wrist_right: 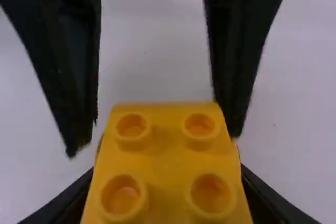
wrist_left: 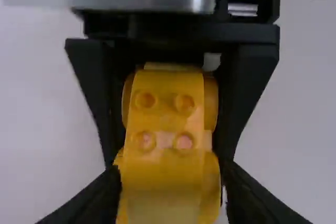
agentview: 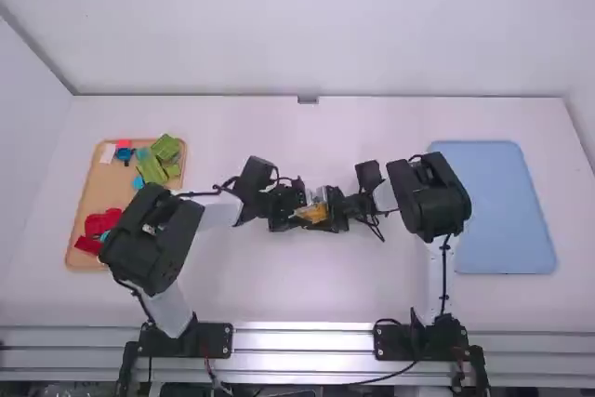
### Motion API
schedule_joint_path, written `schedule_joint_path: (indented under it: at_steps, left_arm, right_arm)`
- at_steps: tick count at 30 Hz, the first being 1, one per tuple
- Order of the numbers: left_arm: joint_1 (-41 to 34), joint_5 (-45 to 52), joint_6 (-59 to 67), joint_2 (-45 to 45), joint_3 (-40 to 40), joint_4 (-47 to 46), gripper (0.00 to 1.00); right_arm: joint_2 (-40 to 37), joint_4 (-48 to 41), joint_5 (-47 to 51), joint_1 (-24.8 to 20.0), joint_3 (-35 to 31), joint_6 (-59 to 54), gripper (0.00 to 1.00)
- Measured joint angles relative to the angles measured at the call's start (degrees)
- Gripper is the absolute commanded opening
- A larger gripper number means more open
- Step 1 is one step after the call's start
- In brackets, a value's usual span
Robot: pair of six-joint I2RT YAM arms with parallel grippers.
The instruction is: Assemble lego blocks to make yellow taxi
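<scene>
Over the middle of the white rectangular tabletop (agentview: 279, 290), between its left and right edges, the right one of the 2 black two-finger grippers pinches 1 yellow, studded plastic block assembly (agentview: 314, 214) as the left one opens.

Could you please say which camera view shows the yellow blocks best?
The left wrist view: it shows more of the yellow blocks, four studs and rounded sides included. The right wrist view shows a studded face closer; the high view, a small patch.
</scene>
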Motion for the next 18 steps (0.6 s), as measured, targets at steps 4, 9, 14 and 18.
schedule_joint_path:
  at_steps: [4,9,14,18]
  left_arm:
    - [3.93,1.90,-0.26,-4.26,-2.54,0.11,0.99]
    - [14.05,4.11,-6.03,-16.28,-6.75,4.85,0.99]
    - [17.42,-1.57,-15.13,-23.19,-10.93,9.70,0.99]
    - [16.92,-5.22,-17.86,-23.63,-16.52,16.55,0.99]
  right_arm:
    - [-0.02,-0.48,-0.17,-0.07,0.02,-0.02,0.52]
    - [-0.37,-6.75,-1.90,-1.90,0.74,-0.50,0.56]
    - [-5.64,-29.40,4.46,-6.75,2.71,-0.74,0.47]
    - [-15.89,-49.42,18.10,-12.02,6.03,-2.45,0.42]
